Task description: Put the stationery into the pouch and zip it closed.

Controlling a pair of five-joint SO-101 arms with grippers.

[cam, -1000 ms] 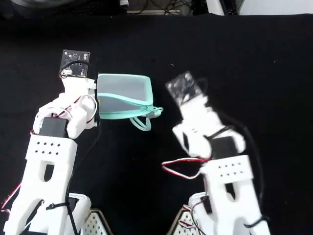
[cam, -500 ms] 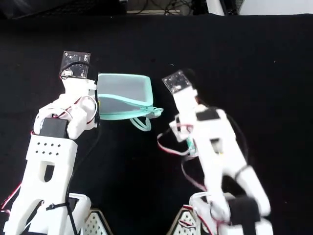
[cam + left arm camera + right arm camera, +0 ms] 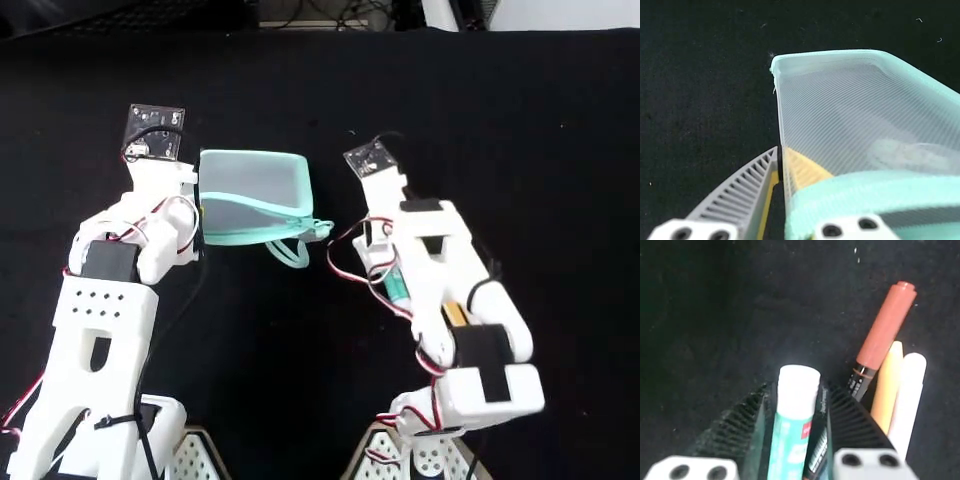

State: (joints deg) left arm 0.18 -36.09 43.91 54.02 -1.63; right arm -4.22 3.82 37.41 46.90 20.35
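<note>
Your right arm has changed shape over the last second. It has lowered its gripper to the cloth, and its wrist now sits slightly farther across the black cloth-covered table and closer to the pouch. The right gripper is part open around a teal tube with a white cap, the cap poking out past the fingertips. That reads as a pick under way: you have one piece of stationery between your open fingers, not yet gripped, lifted or delivered.

The translucent mesh pouch with mint-green trim has not moved. It lies on the left side of the table towards the far edge, with its zip loop trailing off the near right corner. The tube is to its right and apart from it. Your left gripper has also stayed put, pinched on the pouch's left edge with one finger outside the mesh and the other showing through it. A pale shape shows inside the pouch, too blurred to name. You cannot tell from here how wide the zip mouth stands.

Three items are left on the cloth just to the right of the tube: a red-brown marker, an orange pen and a white pen, lying side by side and touching.

So you are early to midway. Next comes gripping and lifting the tube and carrying it left to the pouch's opening, which probably needs the left hold to stay firm.
</note>
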